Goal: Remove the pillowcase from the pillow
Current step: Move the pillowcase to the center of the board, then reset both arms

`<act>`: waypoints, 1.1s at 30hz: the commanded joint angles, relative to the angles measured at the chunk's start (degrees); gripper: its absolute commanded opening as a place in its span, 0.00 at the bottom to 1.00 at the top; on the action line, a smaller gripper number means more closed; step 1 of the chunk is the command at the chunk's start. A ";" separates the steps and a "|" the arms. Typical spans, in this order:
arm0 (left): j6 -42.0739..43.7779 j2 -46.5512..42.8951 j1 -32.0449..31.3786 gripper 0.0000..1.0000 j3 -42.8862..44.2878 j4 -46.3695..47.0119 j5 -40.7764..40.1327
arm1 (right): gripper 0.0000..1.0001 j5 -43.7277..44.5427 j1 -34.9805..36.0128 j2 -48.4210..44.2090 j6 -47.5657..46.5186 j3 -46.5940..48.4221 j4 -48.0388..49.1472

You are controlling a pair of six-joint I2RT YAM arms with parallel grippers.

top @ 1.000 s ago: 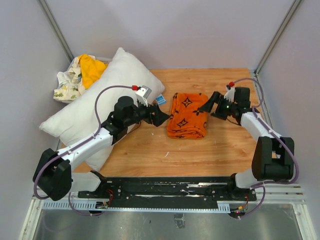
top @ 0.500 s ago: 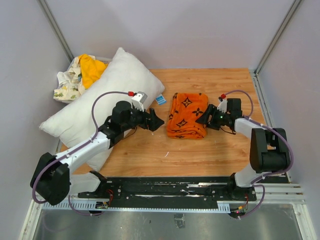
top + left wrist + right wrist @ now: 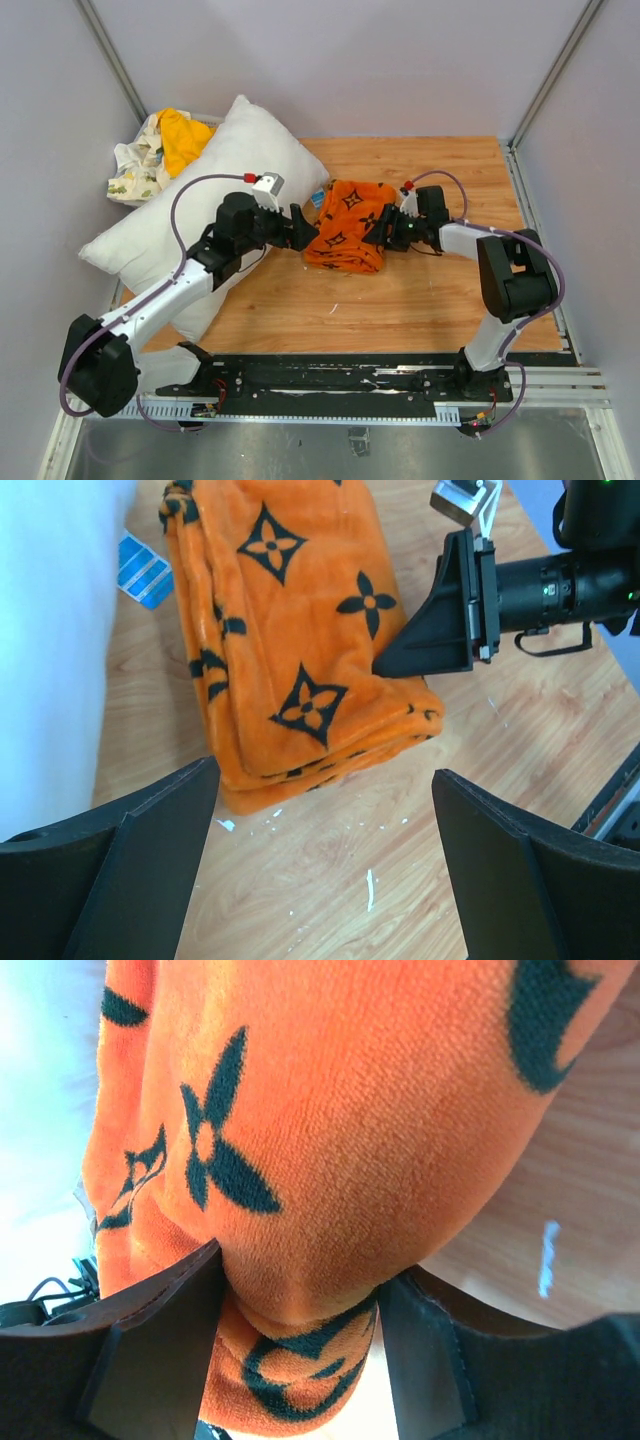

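One folded pillowcase (image 3: 340, 238), long axis near-to-far; right gripper (image 3: 380, 231) tight on its edge, left gripper (image 3: 304, 228) wide, empty

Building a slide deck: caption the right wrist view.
Right gripper pinches a fold of the orange pillowcase over the wooden table.

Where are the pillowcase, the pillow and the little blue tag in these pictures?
pillowcase (image 3: 290, 640), left wrist view, middle of its folded top face.
pillow (image 3: 230, 140), top external view, upper part of its bare white face.
blue tag (image 3: 145, 572), left wrist view, its striped middle.
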 commanded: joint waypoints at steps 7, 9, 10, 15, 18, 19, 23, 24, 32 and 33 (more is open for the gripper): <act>-3.31 -1.76 3.71 0.93 3.49 -2.79 0.79 | 0.65 -0.57 2.05 6.37 0.12 11.77 -2.08; -3.20 -1.92 4.12 0.93 4.76 -4.02 0.89 | 0.80 0.33 1.65 4.28 -2.50 12.80 -5.48; -3.24 -2.22 4.30 0.93 5.38 -4.67 0.79 | 0.89 0.56 1.03 2.60 -3.45 12.92 -7.13; -3.27 -4.63 4.77 0.99 9.17 -8.22 -1.24 | 0.98 -3.76 -6.95 -9.53 -3.77 10.08 -10.06; -2.88 -4.42 5.16 0.99 13.07 -10.83 -2.14 | 0.99 -4.42 -11.83 -16.15 -3.60 10.91 -12.28; -2.84 -4.09 5.66 0.99 14.55 -11.86 -2.09 | 0.98 -3.41 -12.72 -17.87 -3.70 11.63 -13.58; -2.64 -2.84 11.46 0.99 20.00 -16.53 1.02 | 0.98 2.04 -14.88 -24.03 -3.89 12.11 -15.99; -2.82 -2.61 14.06 0.99 20.74 -17.40 1.56 | 0.98 3.42 -15.70 -25.27 -3.30 11.59 -15.89; -2.03 -3.92 25.78 0.99 19.01 -16.25 3.40 | 0.98 2.46 -20.20 -27.39 1.88 6.42 -9.51; -1.26 -4.05 25.78 0.99 18.96 -16.37 3.11 | 0.98 2.27 -20.20 -27.33 2.31 6.12 -8.73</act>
